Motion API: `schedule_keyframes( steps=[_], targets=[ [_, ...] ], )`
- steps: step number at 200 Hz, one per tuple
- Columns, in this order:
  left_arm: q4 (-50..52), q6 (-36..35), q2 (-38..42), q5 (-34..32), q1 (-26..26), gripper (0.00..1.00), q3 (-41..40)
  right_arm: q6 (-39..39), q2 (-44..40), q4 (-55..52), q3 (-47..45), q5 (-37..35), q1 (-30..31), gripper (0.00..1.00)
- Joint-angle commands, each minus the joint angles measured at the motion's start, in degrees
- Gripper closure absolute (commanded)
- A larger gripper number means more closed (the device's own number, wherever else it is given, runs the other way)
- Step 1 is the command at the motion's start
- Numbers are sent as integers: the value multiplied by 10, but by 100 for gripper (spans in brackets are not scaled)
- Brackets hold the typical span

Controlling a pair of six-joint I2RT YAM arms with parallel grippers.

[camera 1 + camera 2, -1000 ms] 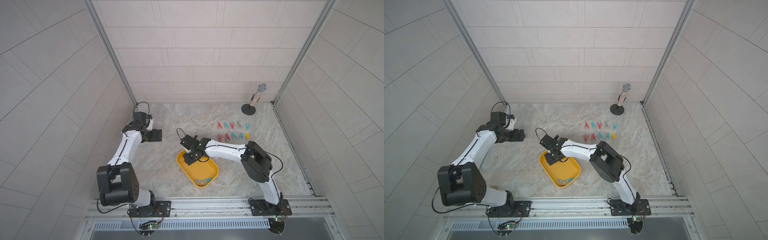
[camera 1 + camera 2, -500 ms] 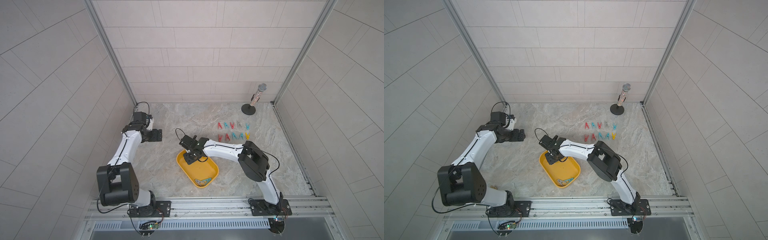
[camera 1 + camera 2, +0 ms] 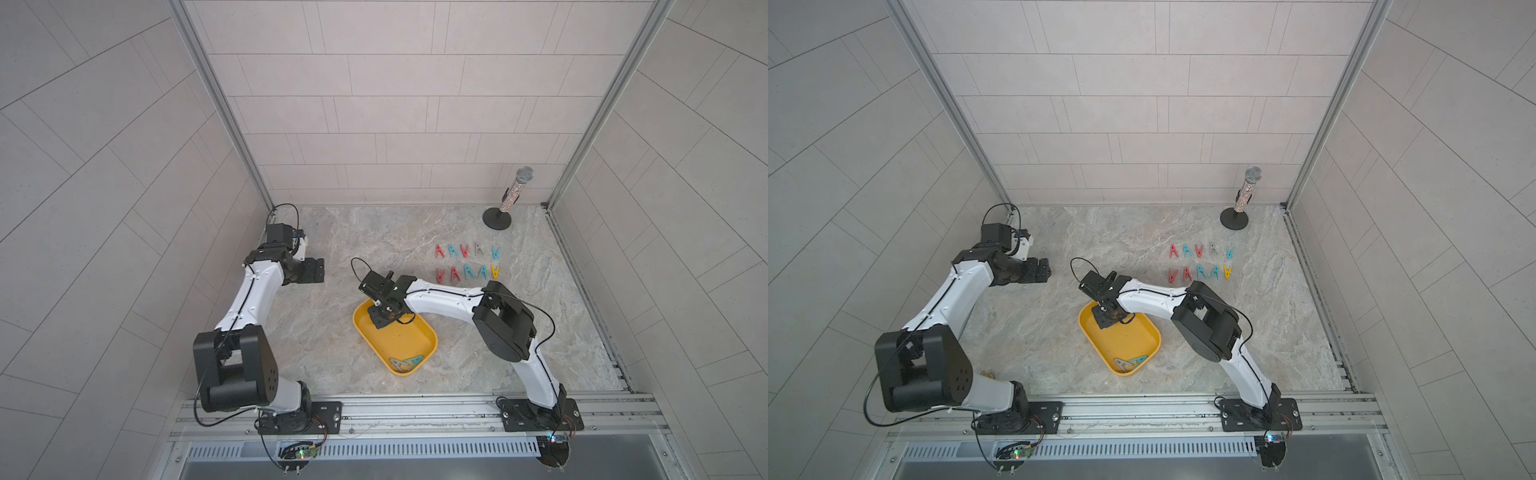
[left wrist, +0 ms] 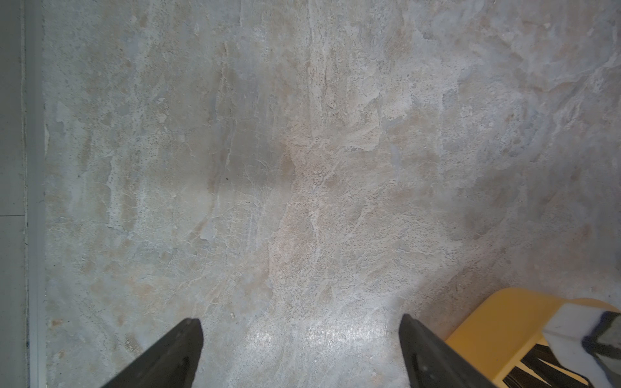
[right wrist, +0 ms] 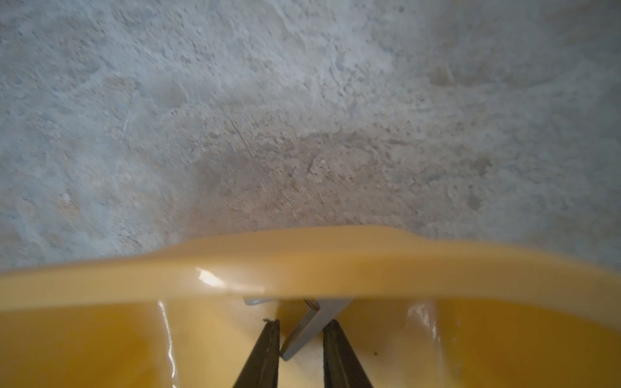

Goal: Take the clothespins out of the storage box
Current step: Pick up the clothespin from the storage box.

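The right end effector, dipped into the yellow storage box at its corner toward the worktop's far edge, has its jaws standing narrow around a grey clothespin, a firm clamp impossible to tell, while the left end effector gapes wide and empty over bare worktop near the left edge. The box lies mid-worktop on marbled grey-beige stone, a few clothespins at its end toward the near edge, two rows more toward the far right corner by a microphone stand, pale tiled walls all round. The blurred rim hides the grey clothespin's far end.
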State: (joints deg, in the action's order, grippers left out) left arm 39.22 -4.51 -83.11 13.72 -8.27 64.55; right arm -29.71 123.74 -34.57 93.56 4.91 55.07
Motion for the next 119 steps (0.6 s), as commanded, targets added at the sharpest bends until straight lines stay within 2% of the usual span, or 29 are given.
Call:
schedule_keyframes(
  steps=[1,119],
  targets=[
    [-6,-1,17,2,-5,1,-7,-4,-11,-15,-13,-16,-2,77],
    [-6,-1,12,7,-4,1,-8,2,-72,-14,-62,-35,-2,98]
  ],
)
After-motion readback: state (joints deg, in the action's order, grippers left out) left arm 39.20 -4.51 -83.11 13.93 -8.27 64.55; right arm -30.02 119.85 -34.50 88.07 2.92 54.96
